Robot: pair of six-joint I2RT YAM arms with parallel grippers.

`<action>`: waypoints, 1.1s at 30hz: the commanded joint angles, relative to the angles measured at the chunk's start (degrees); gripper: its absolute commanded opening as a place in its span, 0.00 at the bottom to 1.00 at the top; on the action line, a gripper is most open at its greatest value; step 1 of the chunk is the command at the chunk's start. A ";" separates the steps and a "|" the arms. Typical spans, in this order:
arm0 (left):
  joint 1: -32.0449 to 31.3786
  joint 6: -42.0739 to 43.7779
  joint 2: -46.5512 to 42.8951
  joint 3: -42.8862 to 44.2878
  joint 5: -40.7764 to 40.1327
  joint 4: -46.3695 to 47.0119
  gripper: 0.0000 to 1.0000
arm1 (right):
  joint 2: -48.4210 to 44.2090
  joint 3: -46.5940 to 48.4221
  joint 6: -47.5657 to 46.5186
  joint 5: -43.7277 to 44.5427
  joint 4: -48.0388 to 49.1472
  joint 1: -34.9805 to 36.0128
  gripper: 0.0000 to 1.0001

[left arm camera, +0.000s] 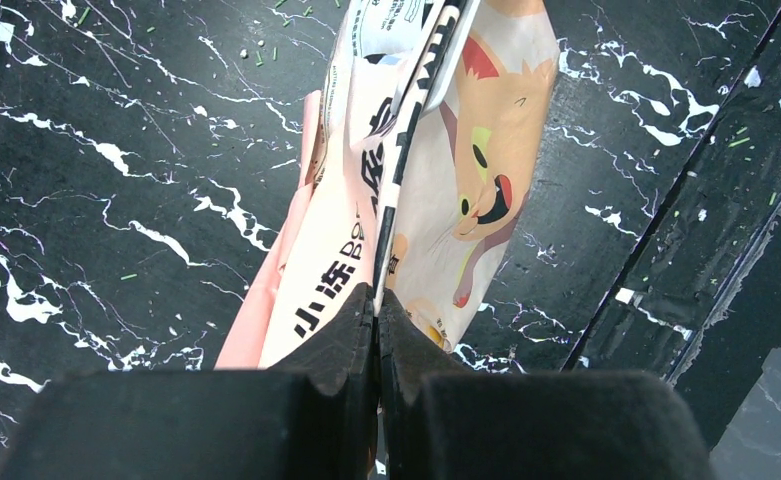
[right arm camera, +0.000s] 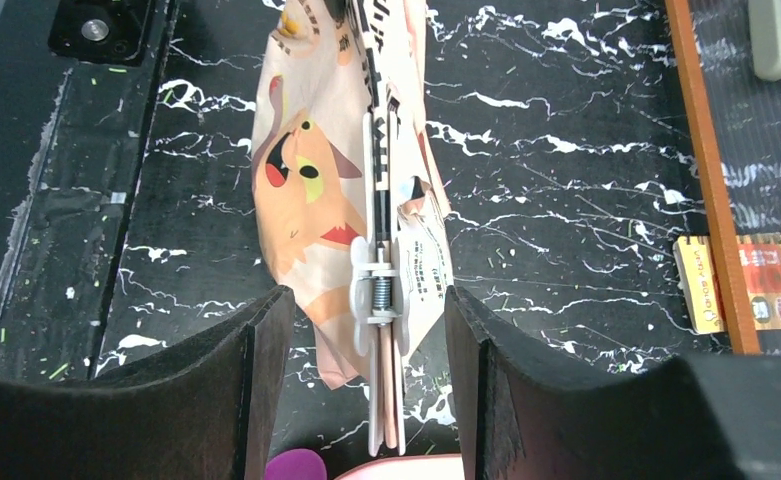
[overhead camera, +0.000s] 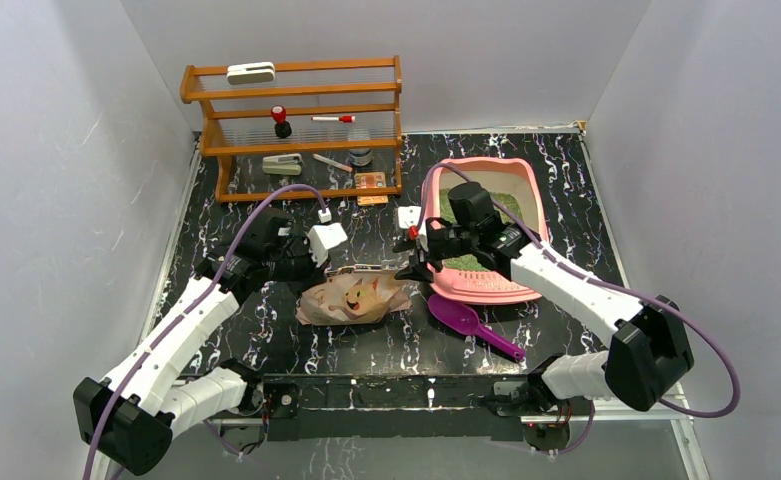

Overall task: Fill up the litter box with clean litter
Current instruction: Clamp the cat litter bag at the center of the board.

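The smooth pink plastic litter box, rectangular with rounded corners, sits far right on the black marbled table, its long axis running near to far, with a grainy green layer of clean litter inside. The left gripper is pinched tight on the clipped edge of the glossy beige cat-printed bag. The right gripper stands spread wide astride the bag's white spring clip, holding nothing.

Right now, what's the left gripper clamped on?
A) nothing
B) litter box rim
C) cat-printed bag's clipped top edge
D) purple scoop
C: in the left wrist view the left gripper is pinched shut on the clipped top edge of the cat-printed bag; the purple scoop lies apart from it.
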 commanded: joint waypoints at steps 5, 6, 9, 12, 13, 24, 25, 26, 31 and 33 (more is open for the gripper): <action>-0.04 -1.11 -1.53 2.50 4.52 2.86 0.00 | 2.98 0.12 -1.62 -1.25 3.67 -0.20 0.61; -0.07 -1.14 -1.58 2.56 4.66 2.78 0.00 | 3.26 0.09 -1.63 -1.21 3.55 -0.20 0.60; -0.04 -1.23 -1.66 2.90 4.95 2.76 0.00 | 3.70 0.26 -2.07 -1.68 2.37 -0.14 0.58; -0.05 -1.21 -1.77 3.19 4.74 2.78 0.00 | 3.49 0.20 -0.73 -0.72 2.47 -0.16 0.56; -0.06 -1.22 -1.77 3.17 4.70 2.72 0.00 | 3.32 -0.01 -0.68 -0.96 2.37 -0.16 0.55; -0.05 -1.31 -2.19 2.78 4.75 2.45 0.00 | 2.97 0.16 -0.94 -3.04 1.90 -0.14 0.34; -0.06 -1.27 -2.25 2.82 4.80 2.43 0.00 | 3.06 0.30 -1.02 -3.07 1.79 -0.18 0.30; -0.05 -1.31 -2.36 2.83 4.74 2.41 0.00 | 3.25 0.42 -1.15 -3.10 1.55 -0.15 0.28; -0.05 -1.49 -2.64 3.18 4.82 2.41 0.00 | 3.42 1.22 -1.20 -1.23 0.53 -0.14 0.37; -0.04 -1.58 -2.71 3.30 4.96 2.41 0.00 | 3.12 1.24 -1.20 -0.27 0.85 -0.10 0.44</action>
